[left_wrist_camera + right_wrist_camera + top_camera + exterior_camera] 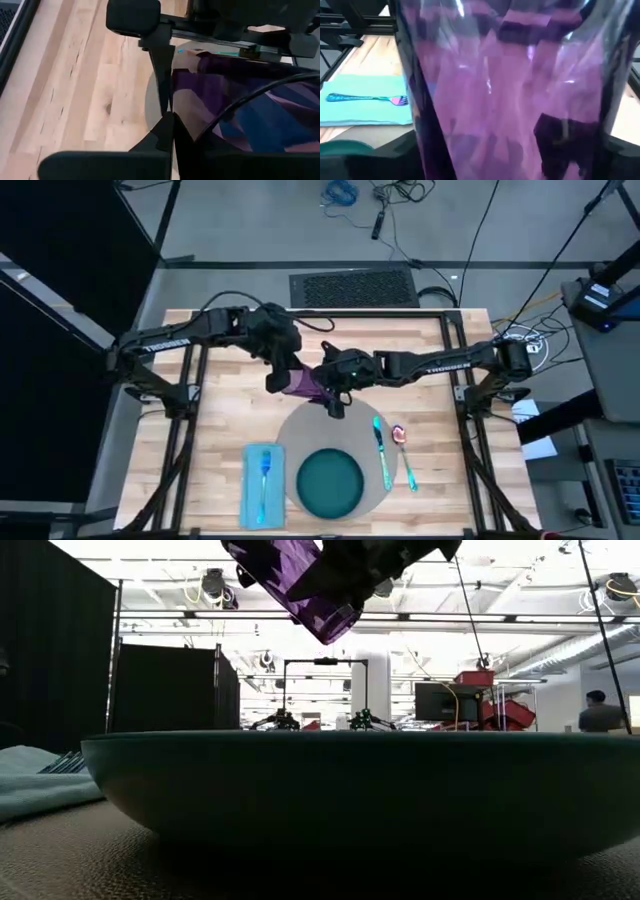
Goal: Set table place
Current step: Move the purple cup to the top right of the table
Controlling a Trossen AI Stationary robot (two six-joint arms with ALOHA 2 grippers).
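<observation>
Light-wood plank table [215, 415] on a black frame, standing on grey flooring with loose cables and a floor grille beyond its far edge; dark curtain panels to the left. Left of the setting: light blue napkin [262, 483] with a blue fork [264, 472] lying on it. Centre: round grey placemat [295, 435] at the table's near edge, carrying a dark teal plate [329, 482]. On the mat's right part: a blue knife [381, 448], then a spoon [403, 448] at the mat's edge. Above the mat's far edge, both arms meet at a translucent purple glass [305, 383], tilted and held off the surface. Left gripper [281, 375]: fingers drawn together at the glass's rim, pinching it in the wrist view. Right gripper [335, 392]: jaws clamped around the glass body, which fills its wrist view. Low view: the plate's rim blocks most of the table; the glass is cut off at the top edge. Beyond, a bright workshop with ceiling lights, other rigs, and a person [601, 712] at far right.
</observation>
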